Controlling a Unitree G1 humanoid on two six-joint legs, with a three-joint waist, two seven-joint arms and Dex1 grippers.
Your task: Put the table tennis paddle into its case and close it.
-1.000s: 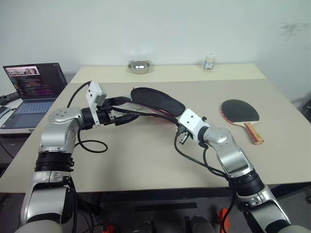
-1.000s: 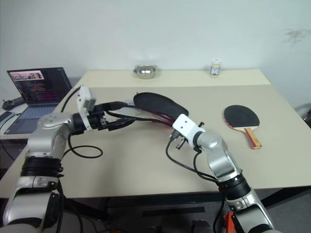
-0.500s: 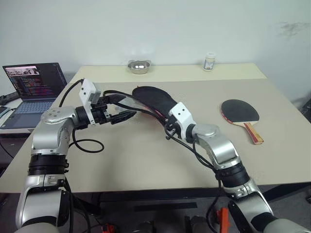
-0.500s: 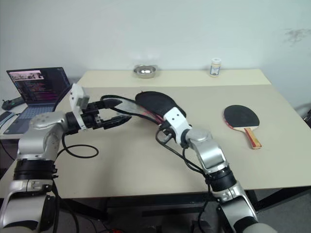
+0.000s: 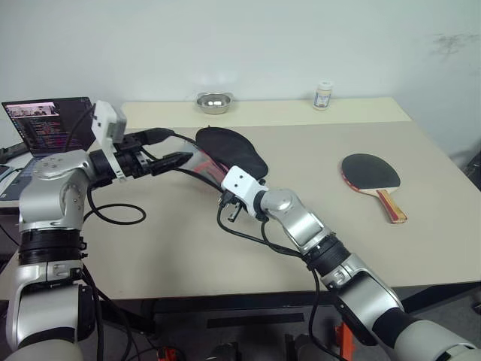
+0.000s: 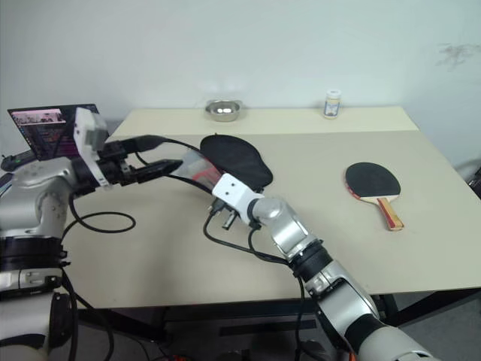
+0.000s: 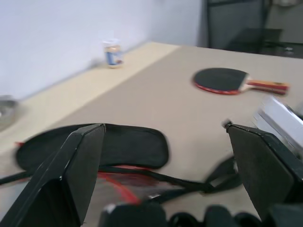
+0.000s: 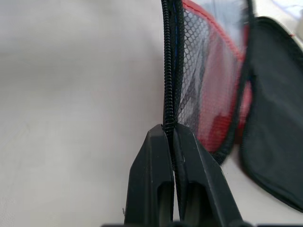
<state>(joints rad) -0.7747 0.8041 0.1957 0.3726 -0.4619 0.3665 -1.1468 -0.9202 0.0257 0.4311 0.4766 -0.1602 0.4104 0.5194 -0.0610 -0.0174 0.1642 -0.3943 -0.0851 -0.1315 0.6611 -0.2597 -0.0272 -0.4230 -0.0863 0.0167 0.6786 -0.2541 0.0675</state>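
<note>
Right end effector (image 8: 169, 137) pinched on case (image 5: 229, 150) zipper edge, prob. to pull it open. Left end effector (image 7: 165, 156) agape above case (nothing held). Paddle (image 5: 372, 177) waits on bench (image 5: 421, 226), 3 o'clock of case.

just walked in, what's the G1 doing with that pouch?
It's working on the case, which lies unzipped on the table. The right gripper is shut on the case's zipper edge, by the mesh and red part. The left gripper is open, hovering over the case with nothing in it. The paddle lies untouched on the table off to the right, so it is not in the case yet.
</note>
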